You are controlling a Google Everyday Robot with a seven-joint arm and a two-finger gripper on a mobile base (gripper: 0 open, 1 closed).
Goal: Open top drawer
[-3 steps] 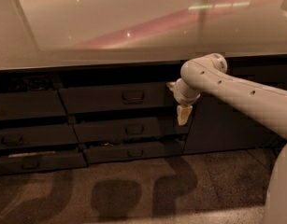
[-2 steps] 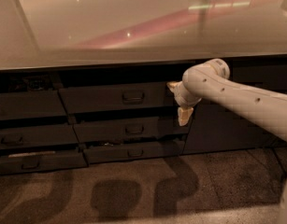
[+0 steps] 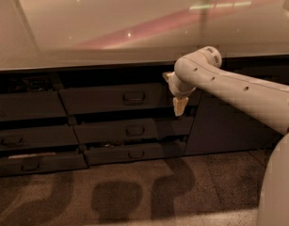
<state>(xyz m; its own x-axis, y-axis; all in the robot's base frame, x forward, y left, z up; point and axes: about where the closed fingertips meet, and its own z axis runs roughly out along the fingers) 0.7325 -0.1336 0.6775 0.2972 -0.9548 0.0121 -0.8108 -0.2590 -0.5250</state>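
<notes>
Top drawer (image 3: 101, 100) under tabletop (image 3: 87, 41) front edge; looks shut, so not yet opened. Claw (image 3: 178, 100) at drawer's right end, right of handle (image 3: 133, 97) and apart from it. Claw open. Left to do: reach handle, grip, pull out.

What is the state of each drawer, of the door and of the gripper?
Top drawer: no tray showing, so shut or nearly shut.
Handle: free, nothing grips it.
Bottom left drawer: ajar, a pale strip shows above its front.
Door: shut.
Gripper: at the top drawer's right end, away from the handle.
</notes>
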